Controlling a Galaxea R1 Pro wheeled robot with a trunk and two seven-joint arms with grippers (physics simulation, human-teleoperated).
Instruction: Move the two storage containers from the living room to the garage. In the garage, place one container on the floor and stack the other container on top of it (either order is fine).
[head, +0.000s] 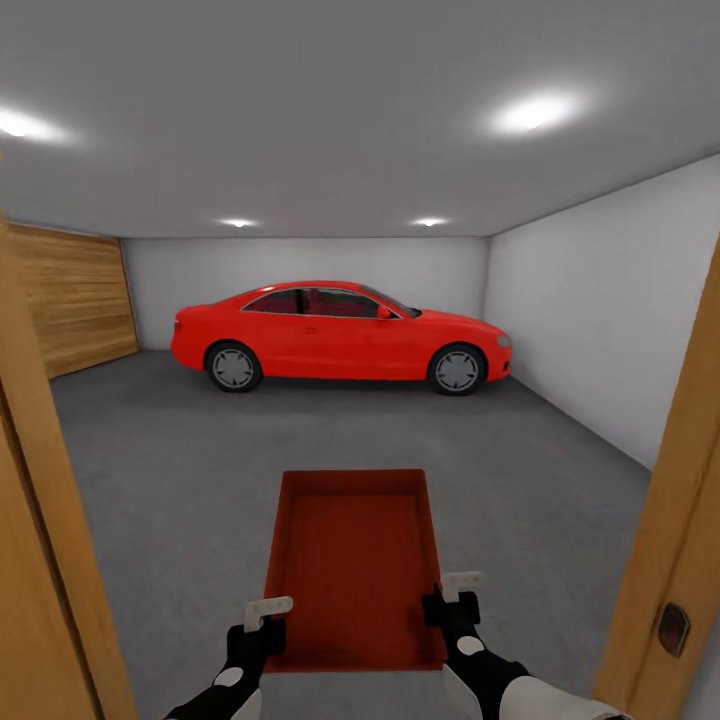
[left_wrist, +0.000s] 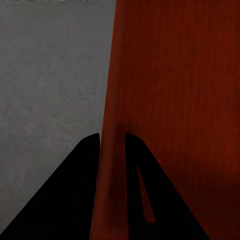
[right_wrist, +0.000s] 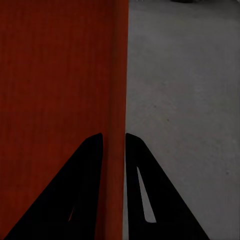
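Observation:
I hold one red-orange open-topped storage container (head: 355, 560) out in front of me, above the dark grey garage floor (head: 180, 460). My left gripper (head: 268, 625) is shut on its left wall near the near corner; the left wrist view has that thin wall (left_wrist: 112, 150) pinched between the two dark fingers (left_wrist: 75, 190). My right gripper (head: 445, 600) is shut on the right wall, seen as the wall (right_wrist: 116, 125) between the fingers (right_wrist: 80, 190) in the right wrist view. The bin is empty inside.
I look through a wooden door frame (head: 40, 520), its right jamb (head: 670, 520) close by. A glossy red car (head: 340, 338) is parked across the far end. White walls (head: 600, 300) bound the right side, and a wooden panel door (head: 75, 300) stands at the left.

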